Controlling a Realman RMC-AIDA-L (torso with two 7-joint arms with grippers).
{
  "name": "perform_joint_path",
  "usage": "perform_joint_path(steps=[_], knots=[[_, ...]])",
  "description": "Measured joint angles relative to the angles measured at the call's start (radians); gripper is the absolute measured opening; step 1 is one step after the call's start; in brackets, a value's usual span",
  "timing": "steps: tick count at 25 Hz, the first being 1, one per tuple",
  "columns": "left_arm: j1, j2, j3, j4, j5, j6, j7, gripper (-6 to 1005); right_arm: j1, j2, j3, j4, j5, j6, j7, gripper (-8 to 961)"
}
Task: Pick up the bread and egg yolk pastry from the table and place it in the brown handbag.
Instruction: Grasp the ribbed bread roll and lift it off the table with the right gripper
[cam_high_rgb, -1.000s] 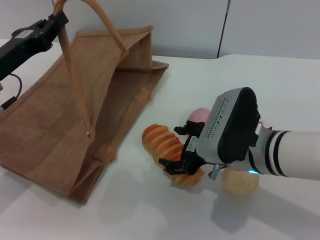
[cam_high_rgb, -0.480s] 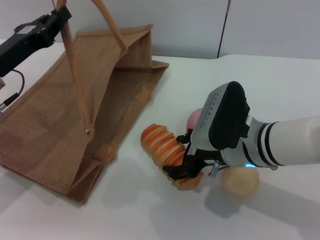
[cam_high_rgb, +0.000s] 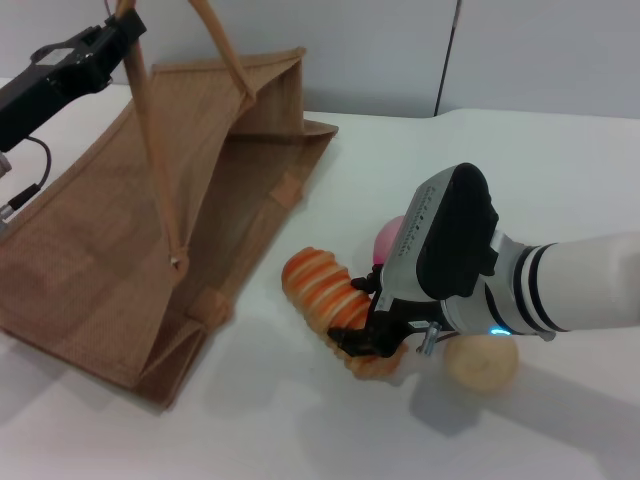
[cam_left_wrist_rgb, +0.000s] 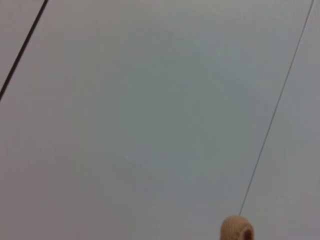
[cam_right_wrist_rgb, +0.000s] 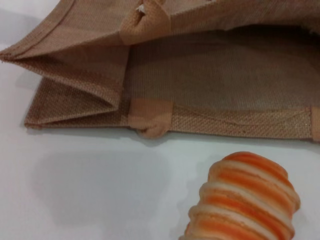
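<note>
- The brown handbag (cam_high_rgb: 170, 220) lies on its side on the white desk (cam_high_rgb: 300, 430), on the robot's left, its mouth open toward the food items.
- The left end effector (cam_high_rgb: 110, 40) is raised at the upper left and is clamped on one strap handle (cam_high_rgb: 150, 150), holding it up above the bag. The other side of the same strap handle (cam_high_rgb: 222, 55) rises beside it.
- The left wrist view shows only a pale wall and the tip of a tan strap (cam_left_wrist_rgb: 237, 231).
- The bread (cam_high_rgb: 325, 300) rests on the desk just beside the bag's open mouth, lying diagonally, apart from the bag.
- The right end effector (cam_high_rgb: 362, 318) is down at the near end of the bread, its dark fingers on either side of the loaf and touching it; whether the grip is fully closed cannot be told.
- The right wrist view shows the striped loaf (cam_right_wrist_rgb: 245, 205) close up, with the bag's open mouth (cam_right_wrist_rgb: 200, 75) beyond it.
- The egg yolk pastry (cam_high_rgb: 482, 362) sits on the desk just beside the right arm, near the bread's near end.
- A pink peach (cam_high_rgb: 388, 240) lies behind the right end effector, partly hidden by it.
</note>
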Motion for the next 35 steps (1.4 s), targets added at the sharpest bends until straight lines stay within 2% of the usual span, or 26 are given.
perform_joint_path(steps=[10,22,35], knots=[[-0.005,0.001,0.001,0.0,0.005,-0.01,-0.001,140,0.007,-0.003,0.001,0.0,-0.001,-0.011,-0.001,644],[-0.008,0.002,0.006,0.0,0.009,-0.036,-0.004,143,0.003,-0.007,0.001,-0.018,-0.003,-0.039,-0.024,541],[-0.009,0.003,0.011,0.0,0.012,-0.094,-0.026,147,-0.068,-0.009,0.056,-0.155,-0.01,-0.063,-0.078,476]])
